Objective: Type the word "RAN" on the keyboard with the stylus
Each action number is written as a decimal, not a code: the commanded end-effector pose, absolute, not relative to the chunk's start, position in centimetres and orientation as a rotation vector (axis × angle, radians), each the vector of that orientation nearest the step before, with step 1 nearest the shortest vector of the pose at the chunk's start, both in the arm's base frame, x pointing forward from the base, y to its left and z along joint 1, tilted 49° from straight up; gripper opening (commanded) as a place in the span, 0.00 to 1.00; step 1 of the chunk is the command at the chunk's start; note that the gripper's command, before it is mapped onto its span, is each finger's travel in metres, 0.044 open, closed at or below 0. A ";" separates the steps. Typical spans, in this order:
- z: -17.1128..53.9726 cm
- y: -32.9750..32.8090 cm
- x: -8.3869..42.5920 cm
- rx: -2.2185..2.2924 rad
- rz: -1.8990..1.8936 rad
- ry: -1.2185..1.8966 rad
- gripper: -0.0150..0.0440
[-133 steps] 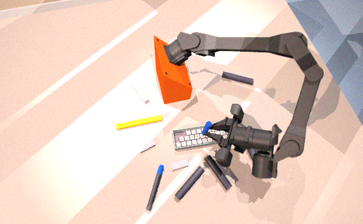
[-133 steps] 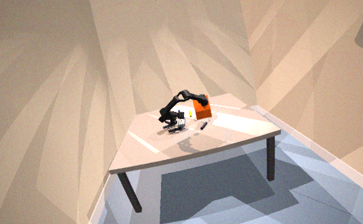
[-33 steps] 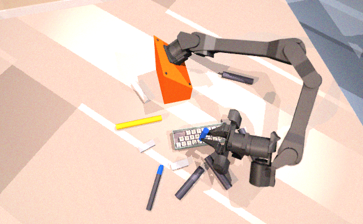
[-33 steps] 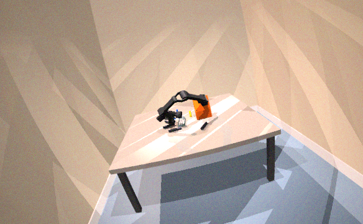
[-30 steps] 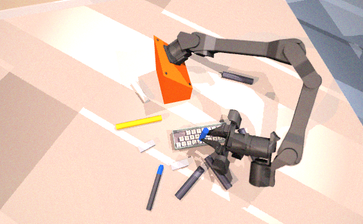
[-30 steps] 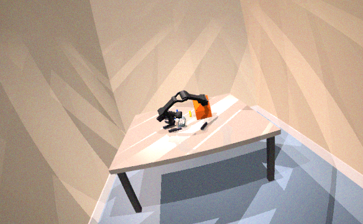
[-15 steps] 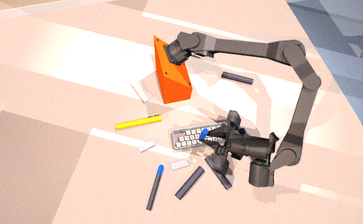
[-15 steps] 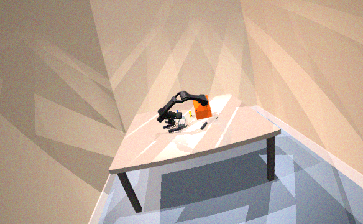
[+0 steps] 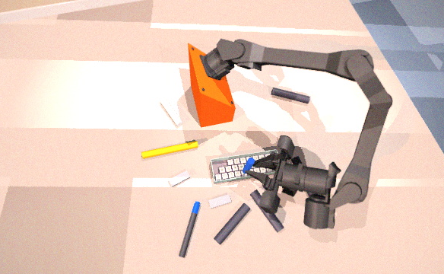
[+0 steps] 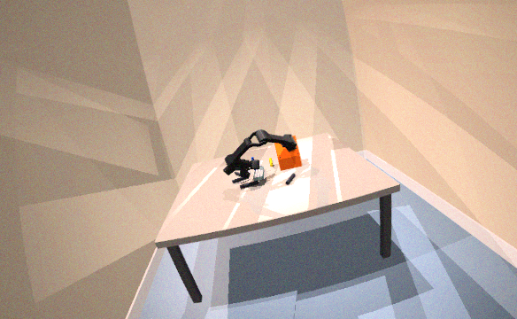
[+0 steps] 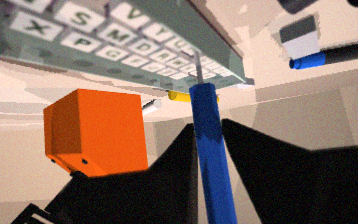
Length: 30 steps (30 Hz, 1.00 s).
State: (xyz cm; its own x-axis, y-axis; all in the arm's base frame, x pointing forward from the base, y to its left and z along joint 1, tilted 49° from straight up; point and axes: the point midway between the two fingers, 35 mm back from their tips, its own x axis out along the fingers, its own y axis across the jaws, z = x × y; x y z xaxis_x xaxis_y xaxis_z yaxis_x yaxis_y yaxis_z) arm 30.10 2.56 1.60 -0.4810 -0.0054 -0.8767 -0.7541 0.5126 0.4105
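Blue stylus is clamped between the two fingers of the gripper, and in the top view it stands over the keyboard, a little below the middle of the frame. In the wrist view, its thin grey tip reaches toward the keys near the right end of the keyboard; whether it touches a key, I cannot tell. To the left of the keyboard, in the top view, lies a yellow marker. Below, a black pen with blue cap lies at the lower middle. Above the keyboard stands an orange wedge-shaped block, and the arm is mounted on its sloping face.
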 end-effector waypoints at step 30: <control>8.9 3.1 28.9 -0.944 1.015 1.650 0.25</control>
State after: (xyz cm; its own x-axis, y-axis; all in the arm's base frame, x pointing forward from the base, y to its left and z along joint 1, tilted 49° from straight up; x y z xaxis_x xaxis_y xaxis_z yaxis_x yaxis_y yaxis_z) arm 29.26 2.60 7.89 -0.3035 -0.1020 -0.9473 -0.8860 0.3959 0.2412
